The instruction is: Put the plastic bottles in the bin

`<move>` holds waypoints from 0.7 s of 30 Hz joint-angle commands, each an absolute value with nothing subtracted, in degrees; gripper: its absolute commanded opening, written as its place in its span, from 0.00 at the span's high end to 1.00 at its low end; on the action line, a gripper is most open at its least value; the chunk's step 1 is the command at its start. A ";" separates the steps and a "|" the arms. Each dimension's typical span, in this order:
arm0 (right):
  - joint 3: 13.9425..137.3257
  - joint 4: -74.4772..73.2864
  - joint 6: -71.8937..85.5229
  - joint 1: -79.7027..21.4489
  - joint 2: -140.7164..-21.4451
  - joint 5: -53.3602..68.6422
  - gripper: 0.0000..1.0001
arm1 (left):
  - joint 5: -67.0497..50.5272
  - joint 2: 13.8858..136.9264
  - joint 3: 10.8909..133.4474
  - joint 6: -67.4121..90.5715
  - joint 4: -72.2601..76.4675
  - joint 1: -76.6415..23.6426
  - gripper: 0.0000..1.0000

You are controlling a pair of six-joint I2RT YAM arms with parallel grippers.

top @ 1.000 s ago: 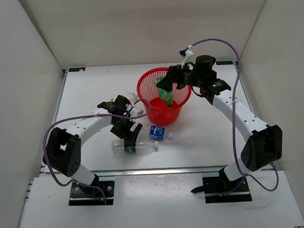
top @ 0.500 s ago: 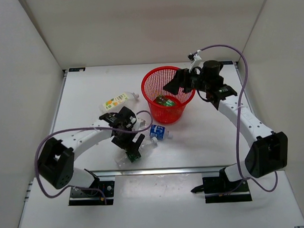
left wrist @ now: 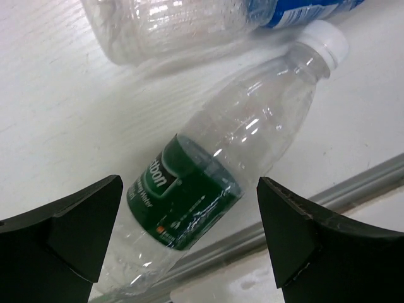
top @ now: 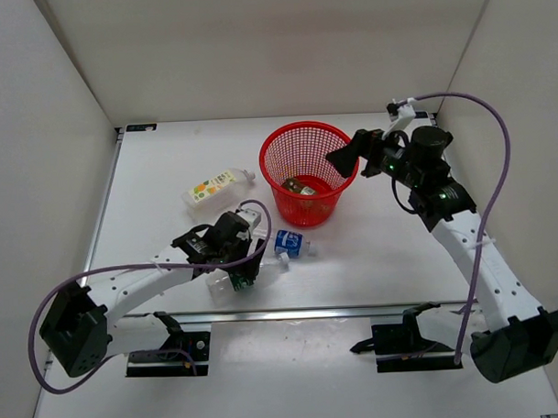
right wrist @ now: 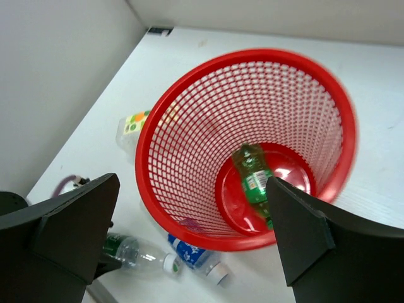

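Observation:
The red mesh bin (top: 305,128) stands at the table's middle back. The green tinted bottle (top: 301,185) lies on its bottom, as the right wrist view (right wrist: 252,180) also shows. My right gripper (top: 343,159) is open and empty, just right of and above the bin's rim (right wrist: 252,53). My left gripper (top: 244,265) is open, its fingers on either side of the clear bottle with the dark green label (left wrist: 189,202), which lies near the front edge. The blue-label bottle (top: 289,243) lies beside it. The white fruit-print bottle (top: 214,186) lies left of the bin.
White walls enclose the table on three sides. A metal rail (left wrist: 303,211) runs along the front edge, right beside the dark green label bottle. My left arm's purple cable (top: 153,266) loops over the front left.
The right gripper let the green tinted bottle drop into the bin and drew back to the right. The left gripper stayed over the dark green label bottle but turned, uncovering the white bottle.

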State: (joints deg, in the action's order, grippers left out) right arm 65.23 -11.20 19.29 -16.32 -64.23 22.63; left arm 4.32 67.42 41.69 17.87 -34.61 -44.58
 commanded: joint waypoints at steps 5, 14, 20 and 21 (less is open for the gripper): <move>63.11 -14.58 18.72 -12.57 -56.17 19.08 0.01 | 4.57 72.60 41.39 16.26 -28.39 -45.35 0.01; 59.94 -16.17 19.86 -10.11 -51.77 18.99 0.01 | 4.56 73.91 40.34 15.64 -30.93 -49.22 0.01; 58.36 -16.44 19.42 -9.93 -49.49 18.37 0.01 | 9.40 78.21 41.40 17.31 -32.60 -52.21 0.01; 58.27 -16.44 19.25 -9.93 -49.31 18.28 0.01 | 8.88 78.74 42.70 17.31 -33.13 -52.29 0.05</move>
